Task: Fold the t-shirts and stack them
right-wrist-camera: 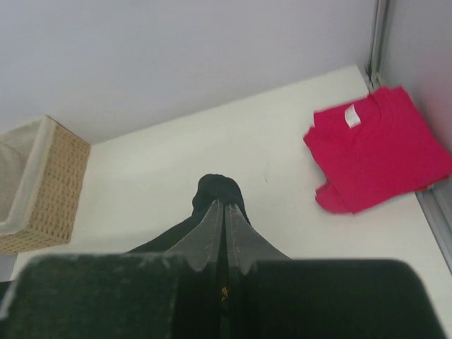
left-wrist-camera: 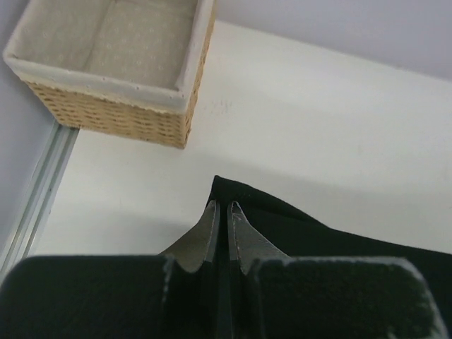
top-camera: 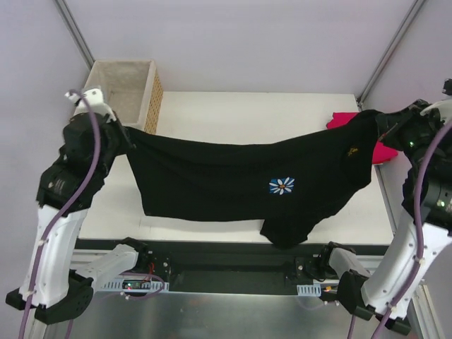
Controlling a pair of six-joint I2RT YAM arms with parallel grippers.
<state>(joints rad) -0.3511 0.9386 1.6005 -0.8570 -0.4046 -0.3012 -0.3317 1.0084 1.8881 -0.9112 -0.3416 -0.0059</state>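
The task looks about half done. The pinkish-red t-shirt (right-wrist-camera: 378, 148) lies folded into a rough square at the 2 o'clock corner of the counter (top-camera: 247, 113), and I judge it needs no more work. The black t-shirt (top-camera: 233, 183) is not folded. It hangs spread out in the air between the two arms, from 9 o'clock to 3 o'clock over the counter, sagging in the middle. Its daisy print (top-camera: 282, 186) faces up just right of centre, and a loose flap droops toward 6 o'clock. Whether that flap touches the counter I cannot tell.

The left fingers (left-wrist-camera: 212, 222) are pressed together on one edge of the black cloth, and the right fingers (right-wrist-camera: 212, 226) are pinched on a bunched edge at the other end. What is left, as I read it, is to lay the black shirt flat, fold it, and set it with the red one.

The top view alone shows the full span of the black shirt and its print, but the shirt and the right arm cover most of the red one there. The right wrist view shows the red shirt whole, with a white neck label. The left wrist view shows the wicker basket (left-wrist-camera: 120, 113) at 11 o'clock, with its pale lining, well apart from the held cloth.
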